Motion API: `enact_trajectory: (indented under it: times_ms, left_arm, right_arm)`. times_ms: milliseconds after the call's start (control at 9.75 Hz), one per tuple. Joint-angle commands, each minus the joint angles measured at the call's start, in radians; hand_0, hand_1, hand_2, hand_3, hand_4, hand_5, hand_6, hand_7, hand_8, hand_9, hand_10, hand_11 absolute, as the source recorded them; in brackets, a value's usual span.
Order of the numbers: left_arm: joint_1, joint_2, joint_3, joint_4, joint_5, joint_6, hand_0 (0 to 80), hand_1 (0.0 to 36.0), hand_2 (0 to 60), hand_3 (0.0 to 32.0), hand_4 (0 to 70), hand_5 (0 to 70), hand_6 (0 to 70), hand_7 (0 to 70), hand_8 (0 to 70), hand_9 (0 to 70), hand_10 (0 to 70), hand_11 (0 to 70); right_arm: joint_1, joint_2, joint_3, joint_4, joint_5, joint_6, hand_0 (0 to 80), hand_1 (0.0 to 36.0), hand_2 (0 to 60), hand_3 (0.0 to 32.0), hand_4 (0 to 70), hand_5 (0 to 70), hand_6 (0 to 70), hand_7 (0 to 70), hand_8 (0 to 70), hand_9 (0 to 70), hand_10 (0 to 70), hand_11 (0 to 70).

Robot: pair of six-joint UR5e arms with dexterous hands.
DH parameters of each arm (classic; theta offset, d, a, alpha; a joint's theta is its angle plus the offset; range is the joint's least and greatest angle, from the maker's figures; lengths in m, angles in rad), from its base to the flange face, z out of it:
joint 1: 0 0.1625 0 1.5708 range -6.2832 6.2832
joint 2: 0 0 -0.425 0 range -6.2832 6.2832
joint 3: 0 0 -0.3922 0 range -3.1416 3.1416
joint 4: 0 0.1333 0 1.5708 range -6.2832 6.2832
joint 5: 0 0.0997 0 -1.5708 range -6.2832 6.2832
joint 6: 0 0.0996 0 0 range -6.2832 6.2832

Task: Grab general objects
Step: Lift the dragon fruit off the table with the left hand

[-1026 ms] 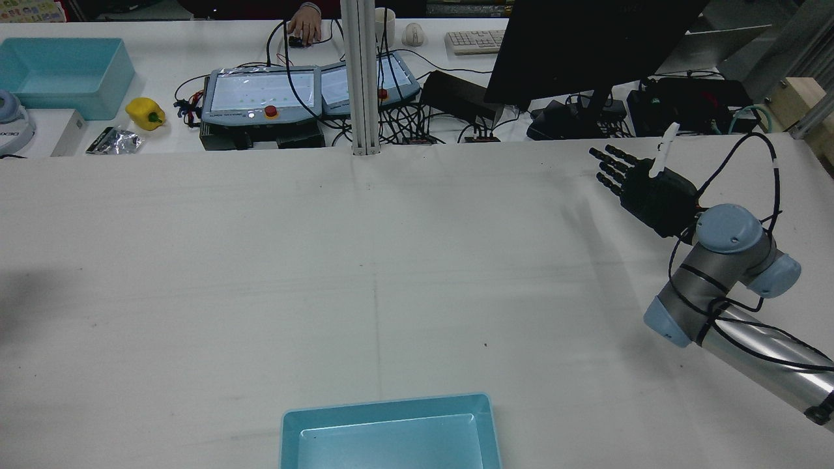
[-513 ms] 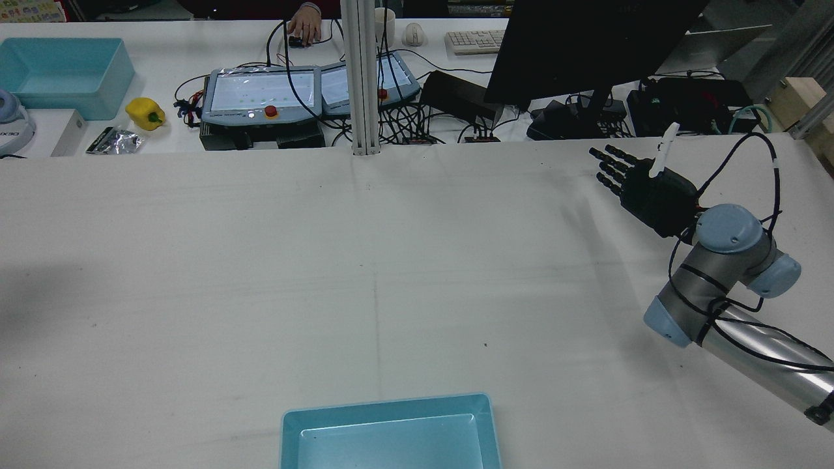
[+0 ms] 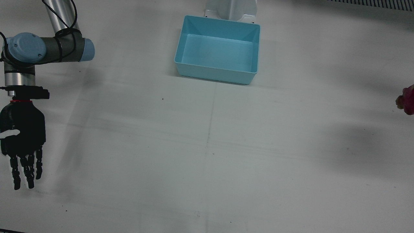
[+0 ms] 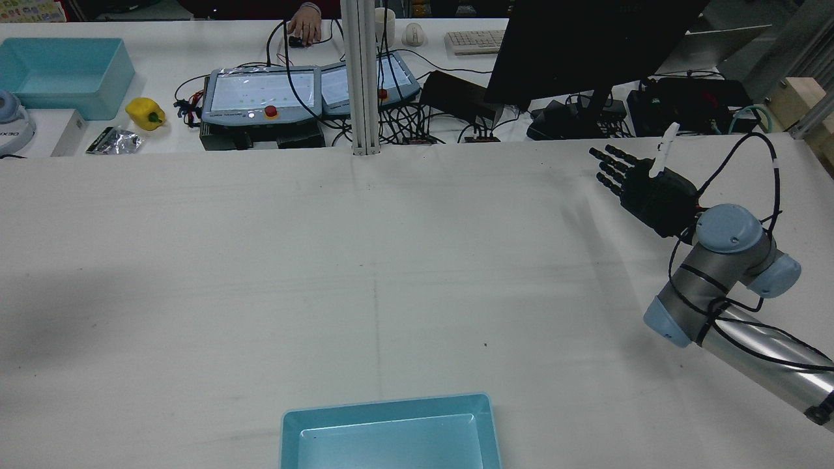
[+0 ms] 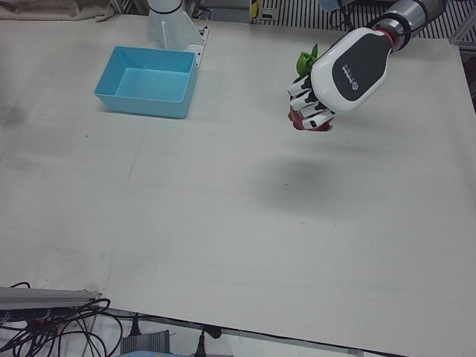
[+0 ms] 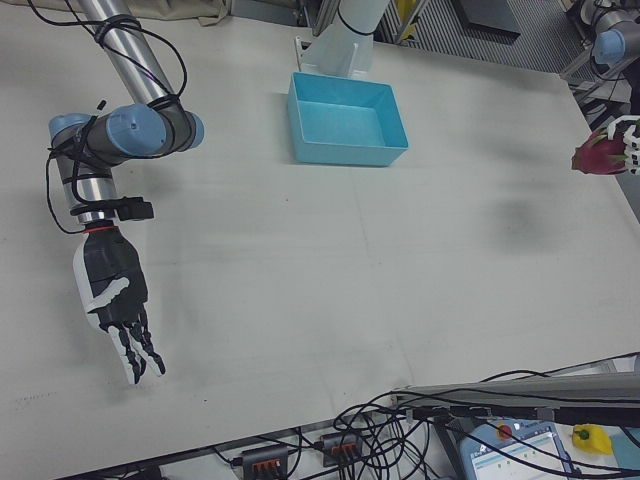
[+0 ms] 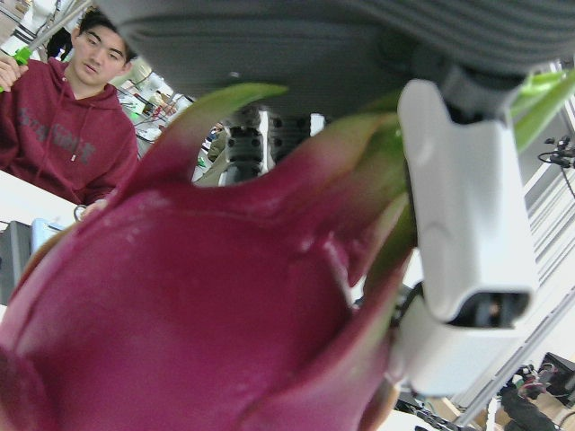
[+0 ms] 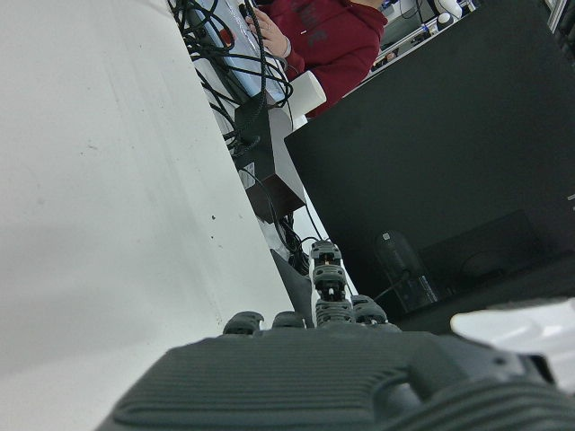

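My left hand [image 5: 343, 71], white-backed, is shut on a magenta dragon fruit [image 5: 306, 122] with green tips and holds it in the air above the table's left half. The same fruit shows at the edge of the front view [image 3: 408, 100] and of the right-front view [image 6: 598, 156], and it fills the left hand view [image 7: 180, 305]. My right hand [image 4: 642, 185], black, hovers open near the far right of the table with fingers stretched out and nothing in it; it also appears in the front view [image 3: 22, 142] and the right-front view [image 6: 112, 300].
A light-blue bin [image 3: 213, 73] with nothing in it stands by the pedestals, also visible at the rear view's bottom edge [image 4: 384, 402]. Beyond the table, a bench holds teach pendants [image 4: 260, 98], a monitor [image 4: 586, 45], cables, a yellow pepper [image 4: 144, 112] and a person's hand [image 4: 305, 26].
The shadow at the left edge of the rear view has spread further right across the table. My right hand and arm have not moved.
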State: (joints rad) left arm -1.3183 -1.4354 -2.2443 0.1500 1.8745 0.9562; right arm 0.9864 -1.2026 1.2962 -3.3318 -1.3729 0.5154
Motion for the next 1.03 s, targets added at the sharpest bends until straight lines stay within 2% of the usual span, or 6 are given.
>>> enact_trajectory:
  times_ms: [0, 410, 718, 923]
  left_arm:
    - [0.005, 0.069, -0.133, -0.041, 0.031, -0.109, 77.3, 30.1, 60.0, 0.0, 70.0, 70.0, 70.0, 70.0, 70.0, 70.0, 70.0, 70.0]
    - [0.013, 0.072, -0.133, -0.165, 0.031, -0.338, 77.3, 29.6, 60.0, 0.0, 70.0, 70.0, 70.0, 70.0, 70.0, 70.0, 70.0, 70.0]
    - [0.06, 0.076, -0.133, -0.219, 0.014, -0.423, 77.3, 29.5, 60.0, 0.0, 70.0, 70.0, 70.0, 70.0, 70.0, 70.0, 70.0, 70.0]
    - [0.123, 0.075, -0.13, -0.254, -0.02, -0.441, 77.3, 29.2, 60.0, 0.0, 70.0, 70.0, 70.0, 70.0, 70.0, 70.0, 70.0, 70.0]
  right_arm:
    - [0.0, 0.0, 0.0, 0.0, 0.0, 0.0, 0.0, 0.0, 0.0, 0.0, 0.0, 0.0, 0.0, 0.0, 0.0, 0.0, 0.0, 0.0]
    - [0.0, 0.0, 0.0, 0.0, 0.0, 0.0, 0.0, 0.0, 0.0, 0.0, 0.0, 0.0, 0.0, 0.0, 0.0, 0.0, 0.0, 0.0]
    - [0.0, 0.0, 0.0, 0.0, 0.0, 0.0, 0.0, 0.0, 0.0, 0.0, 0.0, 0.0, 0.0, 0.0, 0.0, 0.0, 0.0, 0.0]
    - [0.0, 0.0, 0.0, 0.0, 0.0, 0.0, 0.0, 0.0, 0.0, 0.0, 0.0, 0.0, 0.0, 0.0, 0.0, 0.0, 0.0, 0.0]
